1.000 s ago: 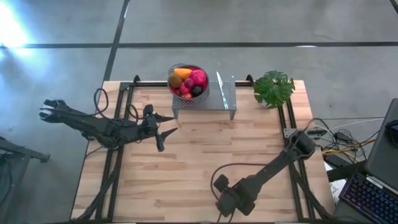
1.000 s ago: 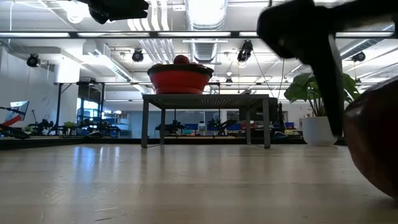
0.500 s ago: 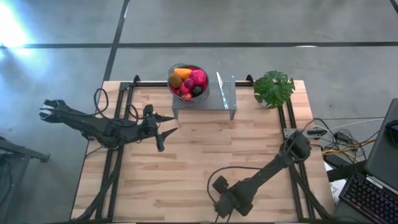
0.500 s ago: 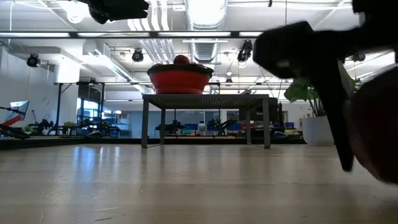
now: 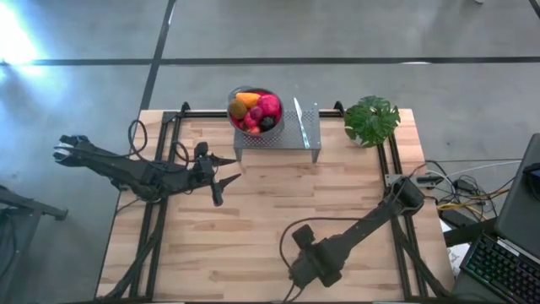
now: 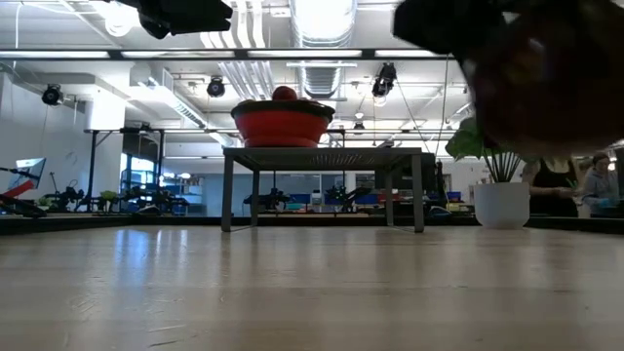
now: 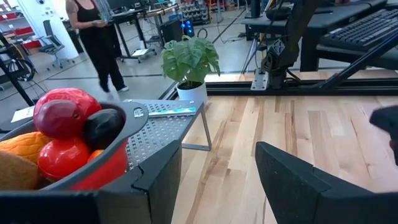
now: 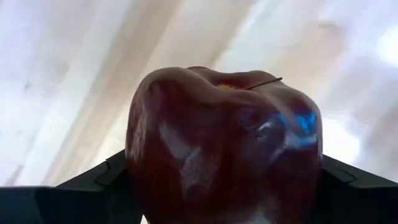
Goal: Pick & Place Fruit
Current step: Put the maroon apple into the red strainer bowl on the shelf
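Most fruit (image 5: 255, 111) sits in the bowl (image 5: 253, 91) at upper centre; the right gripper (image 5: 314, 268), lower centre, clamps a dark apple (image 8: 225, 144) yet to be placed, while the left gripper (image 5: 226, 179), centre left, hangs open and empty.

- A dark maroon toy apple (image 8: 224, 149), glossy and stem-side up, sits clamped between two dark fingers, raised clear of the wooden tabletop.
- Red, orange and dark toy fruits (image 5: 255, 111) lie heaped in the raised bowl.

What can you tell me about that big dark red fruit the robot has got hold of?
The dark maroon fruit looks like a glossy plastic apple, broad and lobed, with a dimple and thin stem on top. It sits clamped between the right gripper's two dark fingers, lifted clear of the wooden table near its front edge.
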